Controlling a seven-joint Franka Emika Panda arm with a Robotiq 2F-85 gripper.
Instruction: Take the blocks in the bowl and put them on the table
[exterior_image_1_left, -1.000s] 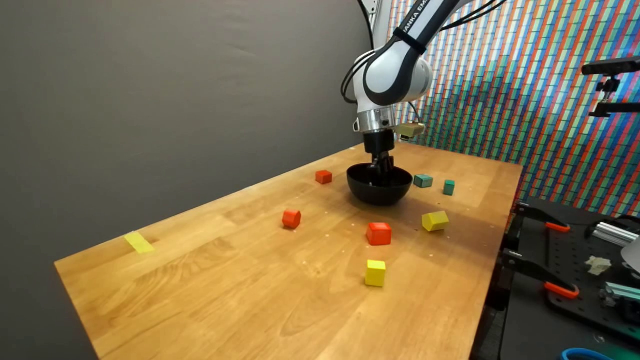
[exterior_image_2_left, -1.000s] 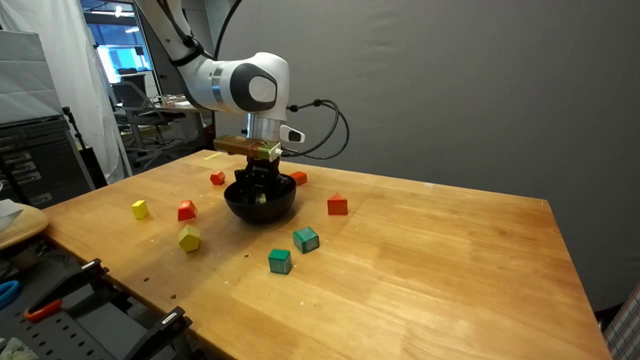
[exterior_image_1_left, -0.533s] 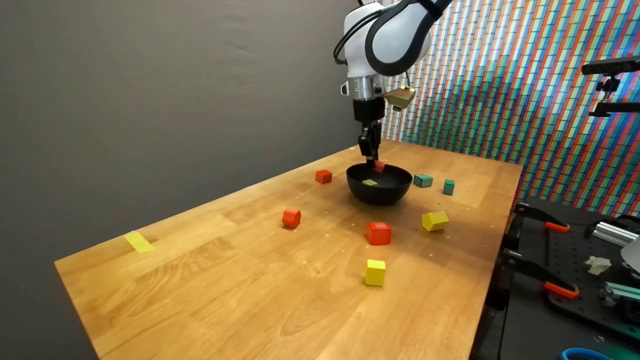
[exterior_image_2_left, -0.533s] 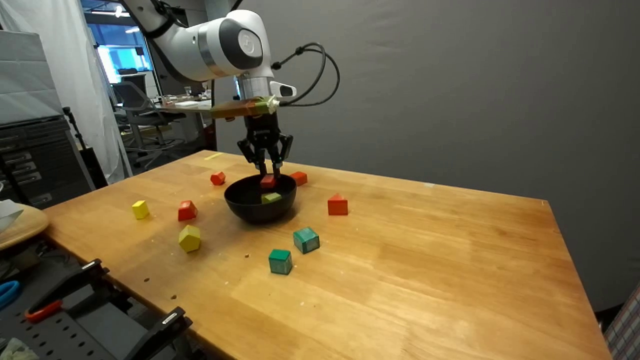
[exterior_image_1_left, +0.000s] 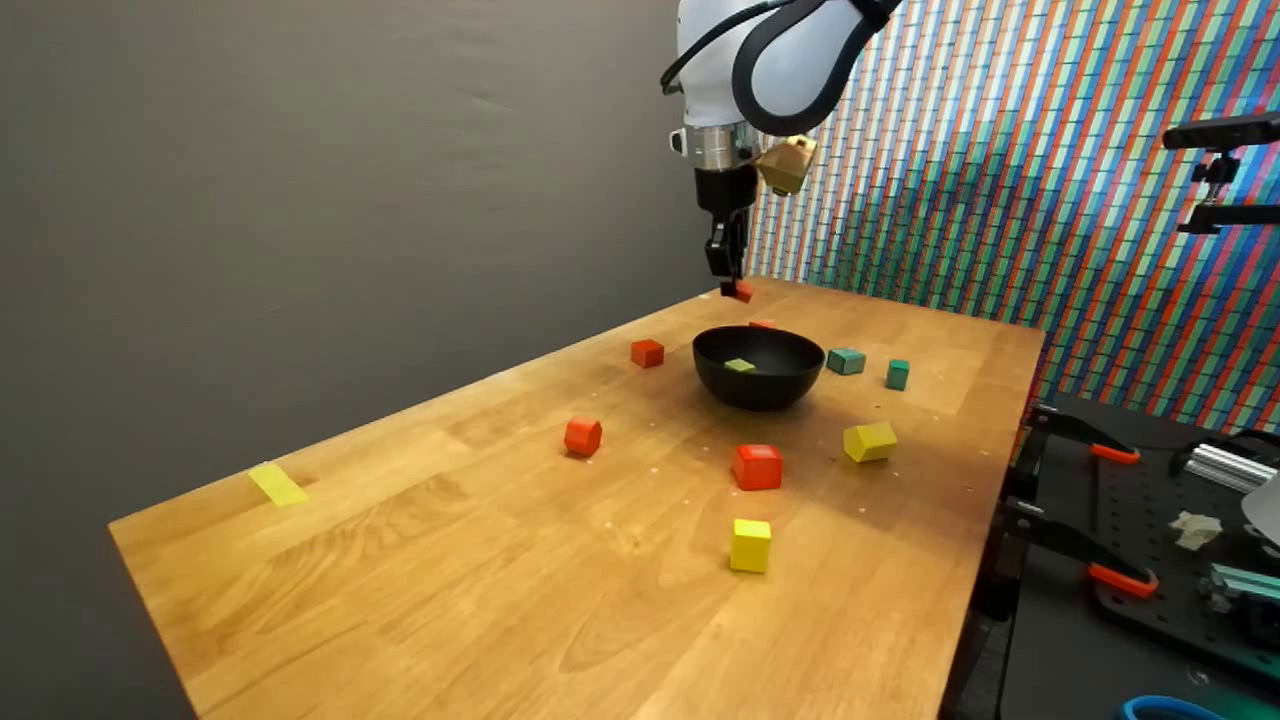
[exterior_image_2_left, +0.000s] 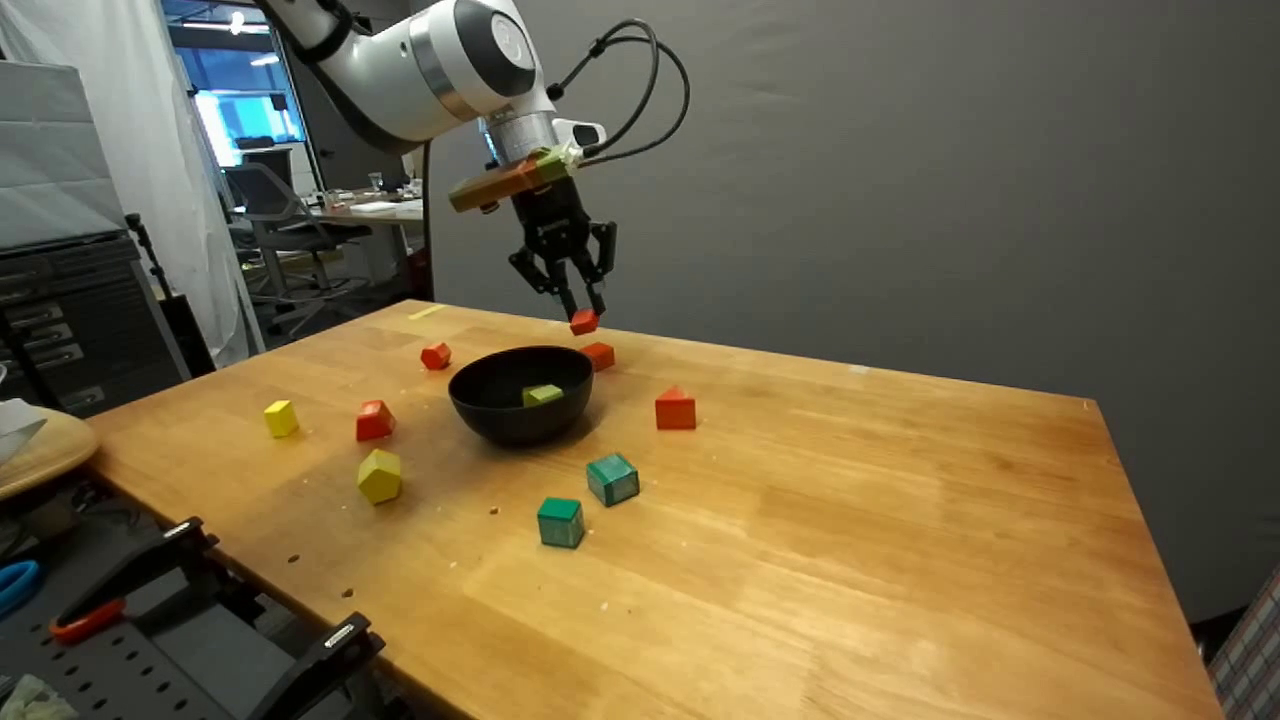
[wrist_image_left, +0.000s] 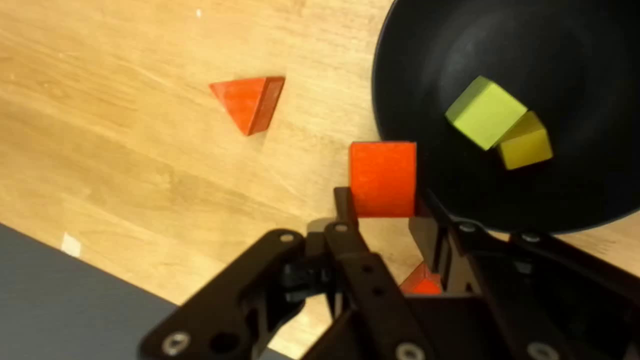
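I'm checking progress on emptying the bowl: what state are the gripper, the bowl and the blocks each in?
gripper: shut on the held red block
held red block: raised off the table
bowl: upright, not yet emptied
two yellow blocks: inside the bowl
other yellow blocks: on the table
other red blocks: on the table
green blocks: on the table

Both exterior views look slantwise down from well apart, from different sides of the pincer (exterior_image_2_left: 585, 309). In an exterior view a grey backdrop (exterior_image_2_left: 900, 200) stands behind it; in an exterior view a multicoloured backdrop (exterior_image_1_left: 980, 180) rises beyond it. They share the pincer and the surface (exterior_image_1_left: 450, 620) below. The wrist view, very near, looks down past the pincer at the bowl (wrist_image_left: 400, 75) beside and below it.
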